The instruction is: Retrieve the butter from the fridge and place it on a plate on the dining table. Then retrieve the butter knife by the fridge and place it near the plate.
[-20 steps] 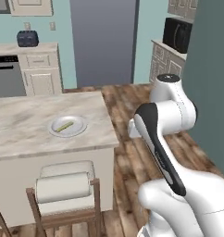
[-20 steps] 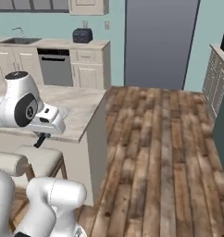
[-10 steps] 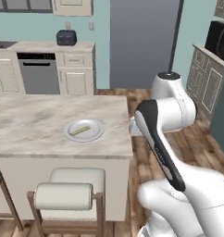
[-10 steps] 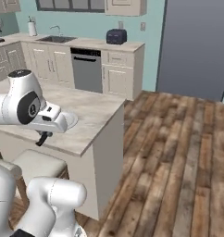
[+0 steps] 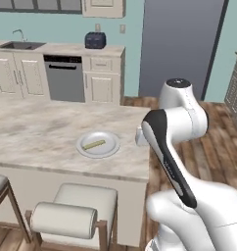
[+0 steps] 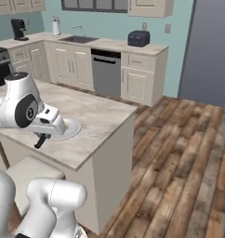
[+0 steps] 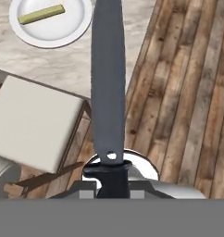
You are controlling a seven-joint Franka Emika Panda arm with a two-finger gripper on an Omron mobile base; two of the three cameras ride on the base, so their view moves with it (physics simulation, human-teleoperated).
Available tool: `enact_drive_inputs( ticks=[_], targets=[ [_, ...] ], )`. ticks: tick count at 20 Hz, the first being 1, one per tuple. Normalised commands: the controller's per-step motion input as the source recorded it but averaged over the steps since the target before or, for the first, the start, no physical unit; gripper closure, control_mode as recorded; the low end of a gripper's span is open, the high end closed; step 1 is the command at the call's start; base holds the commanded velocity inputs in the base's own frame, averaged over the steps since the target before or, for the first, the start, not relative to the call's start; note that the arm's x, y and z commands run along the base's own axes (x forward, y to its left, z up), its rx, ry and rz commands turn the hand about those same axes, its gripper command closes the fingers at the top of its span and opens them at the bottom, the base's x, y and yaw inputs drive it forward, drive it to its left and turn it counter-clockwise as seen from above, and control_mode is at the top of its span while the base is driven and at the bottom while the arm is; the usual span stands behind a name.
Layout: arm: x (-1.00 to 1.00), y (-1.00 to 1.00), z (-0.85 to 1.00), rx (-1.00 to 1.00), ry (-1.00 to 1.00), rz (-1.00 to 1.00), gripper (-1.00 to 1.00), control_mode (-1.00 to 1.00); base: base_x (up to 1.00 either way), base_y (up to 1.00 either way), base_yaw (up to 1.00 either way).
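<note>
Bright, even rendered light; soft shadows, slightly blurry.

The pincer (image 7: 109,183), on a folded arm, clamps the butter knife (image 7: 107,78).

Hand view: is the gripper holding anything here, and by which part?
Yes. The gripper holds the butter knife by its black handle, the grey blade sticking out ahead of the fingers.
</note>
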Motion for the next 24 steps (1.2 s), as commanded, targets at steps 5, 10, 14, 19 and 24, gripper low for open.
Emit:
enact_drive_inputs(
  ticks=[5,10,14,19,24],
  targets=[
    [0.00,0.00,0.00,0.00,0.00,0.00,1.00,1.00,0.52,-0.12,-0.01],
    [0.00,0.00,0.00,0.00,0.00,0.00,1.00,1.00,0.43,0.00,-0.12],
    [0.34,0.00,-0.12,0.00,0.00,-0.15,1.00,-1.00,0.00,0.00,0.00],
    [0.63,0.17,-0.25,0.00,0.00,-0.27,1.00,-1.00,0.00,0.00,0.00],
    [0.64,0.09,-0.38,0.09,0.00,-0.19,1.00,-1.00,0.00,0.00,0.00]
  ],
)
